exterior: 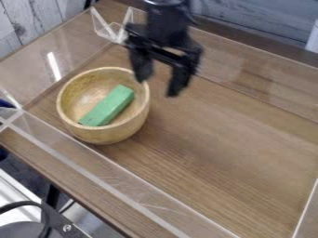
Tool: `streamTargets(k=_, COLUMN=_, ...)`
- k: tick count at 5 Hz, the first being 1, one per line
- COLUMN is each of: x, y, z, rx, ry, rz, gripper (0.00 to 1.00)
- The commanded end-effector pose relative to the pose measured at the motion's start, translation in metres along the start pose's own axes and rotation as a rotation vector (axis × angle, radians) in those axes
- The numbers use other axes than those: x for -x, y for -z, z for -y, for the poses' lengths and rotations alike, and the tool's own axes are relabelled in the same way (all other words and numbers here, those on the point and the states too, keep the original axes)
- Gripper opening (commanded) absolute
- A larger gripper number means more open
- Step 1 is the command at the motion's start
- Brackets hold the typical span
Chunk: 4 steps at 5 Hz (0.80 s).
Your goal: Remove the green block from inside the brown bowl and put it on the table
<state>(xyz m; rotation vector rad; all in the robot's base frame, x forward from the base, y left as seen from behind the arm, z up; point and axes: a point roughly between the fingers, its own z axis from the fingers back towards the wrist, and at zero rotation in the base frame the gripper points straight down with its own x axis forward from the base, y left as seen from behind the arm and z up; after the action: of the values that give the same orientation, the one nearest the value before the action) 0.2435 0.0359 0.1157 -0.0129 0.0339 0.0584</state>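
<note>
Gripper: the black gripper (pixel 161 78) hangs above the table with its two fingers (pixel 178 79) pointing down and spread wide apart, nothing between them (released, holding nothing).
Gripper position: just beside the upper right rim of the brown bowl, above it and not touching the bowl or the block.
Green block: the green block (pixel 108 105) lies inside the brown bowl (pixel 74 122), resting aslant across the bottom, one end toward the lower left wall and the other toward the upper right.
Brown bowl: it sits upright on the left part of the table, near the clear wall at the left edge.
Table: the wood-grain table (pixel 211 149) is bare to the right of the bowl.
Clear acrylic walls: the clear acrylic walls (pixel 125 193) run along the table's edges (a folded clear piece stands at the far corner).
</note>
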Motion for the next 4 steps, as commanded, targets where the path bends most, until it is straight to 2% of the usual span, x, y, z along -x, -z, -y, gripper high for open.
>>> streamTargets(k=1, x=0.003, y=-0.008, z=-0.024, rx=-0.004, ry=0.008, rz=0.041, gripper=1.00)
streamTargets(k=2, x=0.007, y=0.000, z=-0.030, rx=-0.013, ry=0.011, rz=0.026, gripper=0.00)
streamTargets(k=3, x=0.005, y=0.007, z=-0.041, rx=-0.028, ry=0.001, rz=0.012, gripper=1.00)
streamTargets(k=4, x=0.004, y=0.016, z=-0.053, rx=-0.039, ry=-0.015, rz=-0.006, gripper=0.00)
